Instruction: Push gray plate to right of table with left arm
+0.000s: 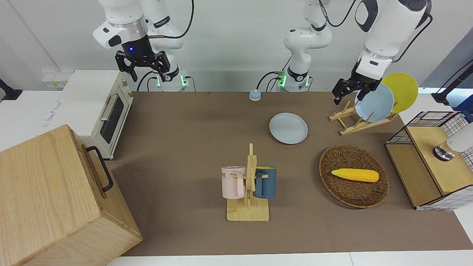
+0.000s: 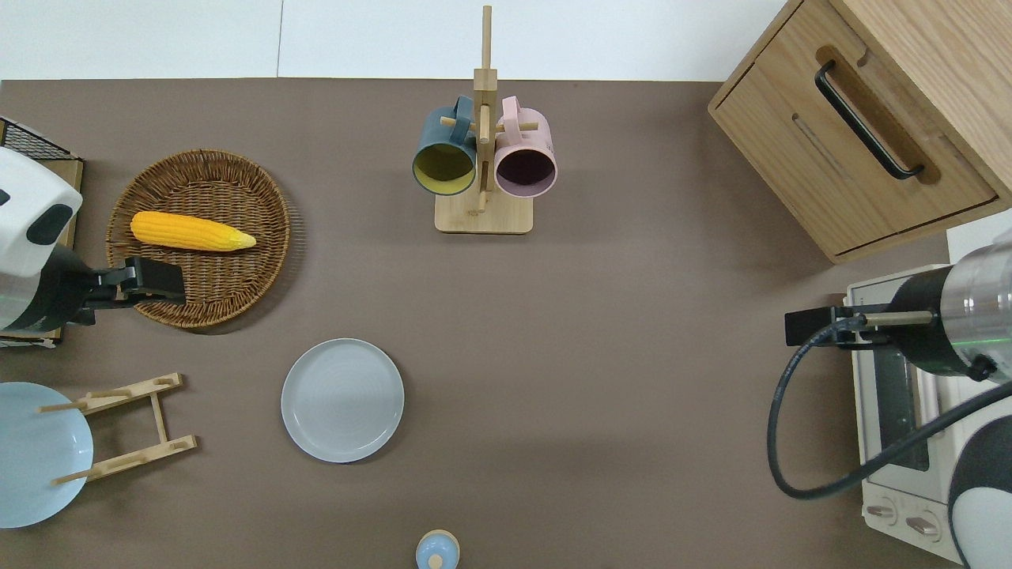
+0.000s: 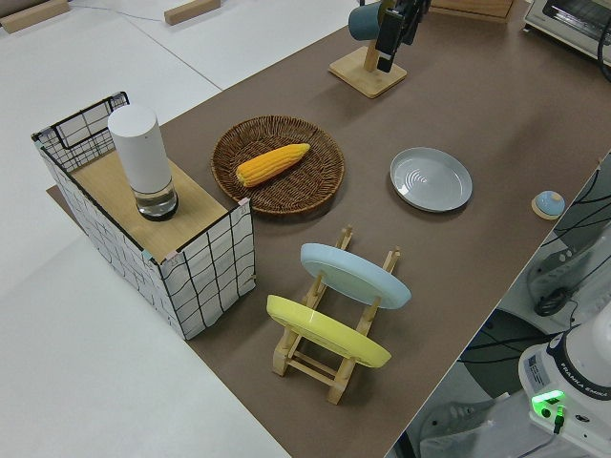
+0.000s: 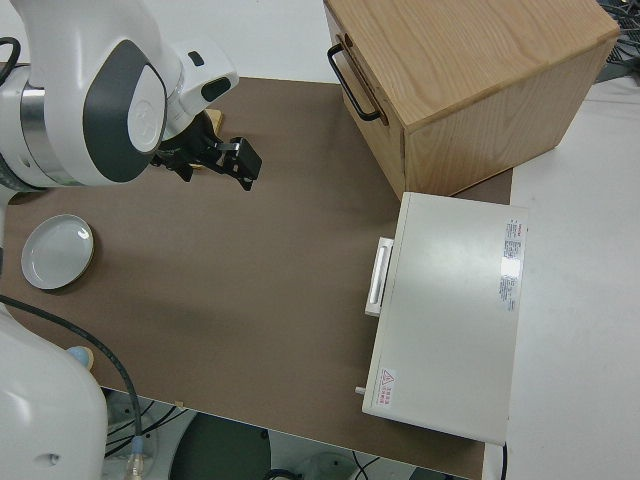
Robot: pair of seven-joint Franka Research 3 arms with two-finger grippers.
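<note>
The gray plate (image 1: 288, 128) lies flat on the brown table (image 1: 177, 147), between the wooden plate rack and the blue bell; it also shows in the overhead view (image 2: 342, 400) and the left side view (image 3: 431, 178). My left gripper (image 1: 347, 99) is up in the air with its fingers apart and empty. In the overhead view it (image 2: 158, 280) is over the rim of the wicker basket (image 2: 198, 237), apart from the gray plate. My right gripper (image 1: 147, 74) is parked, open and empty.
The basket holds a corn cob (image 2: 191, 231). A wooden rack (image 1: 360, 122) holds a light-blue plate (image 1: 374, 102) and a yellow plate (image 1: 402, 90). A mug tree (image 1: 249, 184) carries two mugs. A blue bell (image 1: 255, 95), a toaster oven (image 1: 99, 111), a wooden cabinet (image 1: 55, 199) and a wire shelf (image 1: 428, 159) stand around.
</note>
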